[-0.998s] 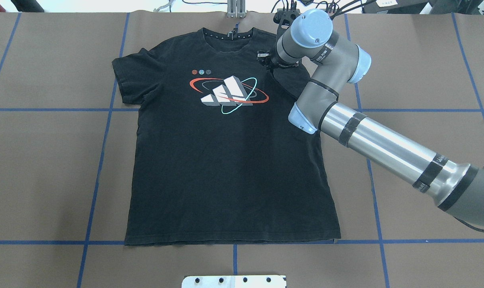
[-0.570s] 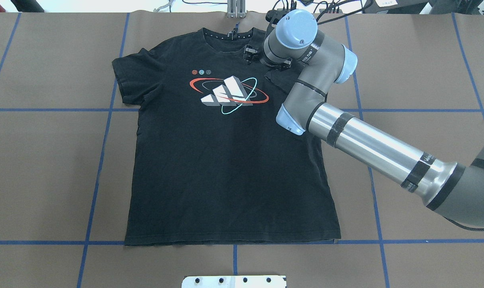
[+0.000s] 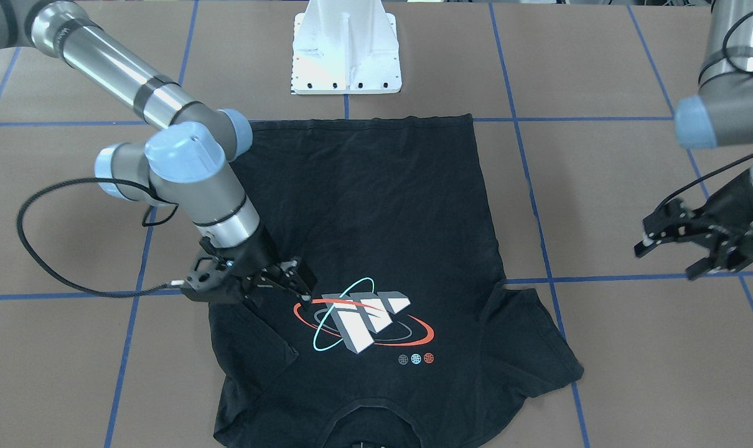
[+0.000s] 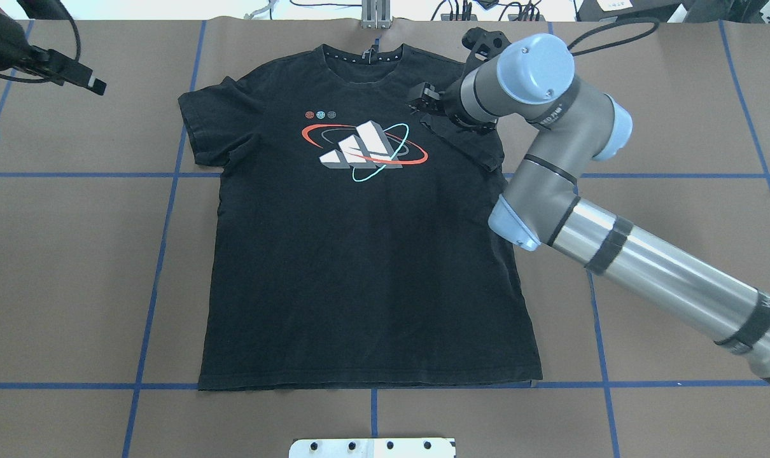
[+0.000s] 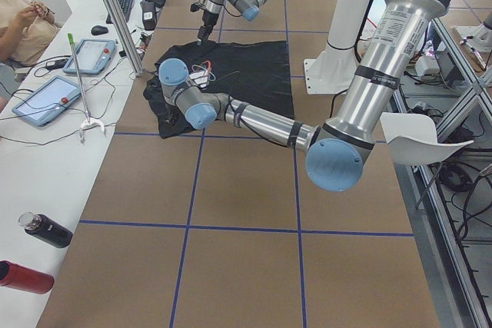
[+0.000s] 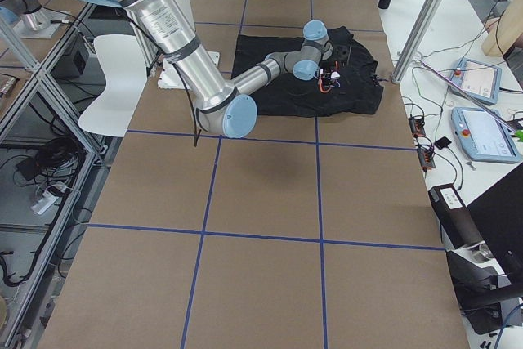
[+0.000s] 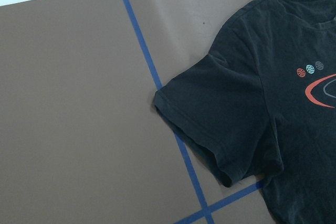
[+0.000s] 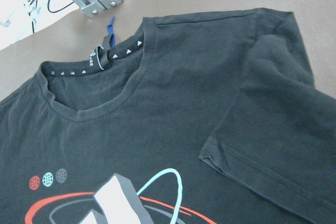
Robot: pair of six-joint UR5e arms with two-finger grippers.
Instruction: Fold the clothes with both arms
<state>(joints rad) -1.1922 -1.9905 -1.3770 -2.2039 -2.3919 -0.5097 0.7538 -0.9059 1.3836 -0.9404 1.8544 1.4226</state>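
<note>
The black T-shirt (image 4: pixel 359 267) lies flat on the brown table with its orbit graphic (image 4: pixel 363 149) facing up. One sleeve (image 4: pixel 468 143) is folded inward onto the shoulder and shows in the right wrist view (image 8: pixel 273 129). My right gripper (image 4: pixel 425 102) hovers just above that fold, open and holding nothing (image 3: pixel 289 283). The other sleeve (image 7: pixel 220 124) lies spread flat. Off the cloth beside it, my left gripper (image 3: pixel 669 258) hangs open and empty, at the overhead view's top left (image 4: pixel 73 71).
The white pedestal base (image 3: pixel 346 50) stands behind the shirt's hem. Blue tape lines (image 4: pixel 162 254) cross the table. An aluminium rail (image 4: pixel 375 16) and cables sit past the collar. A person (image 5: pixel 23 21) sits at a side desk holding tablets and bottles (image 5: pixel 46 230).
My right gripper swung left over the collar area, then drew back right, and the sleeve now lies folded on the shirt. My left gripper has come into the overhead view at top left.
</note>
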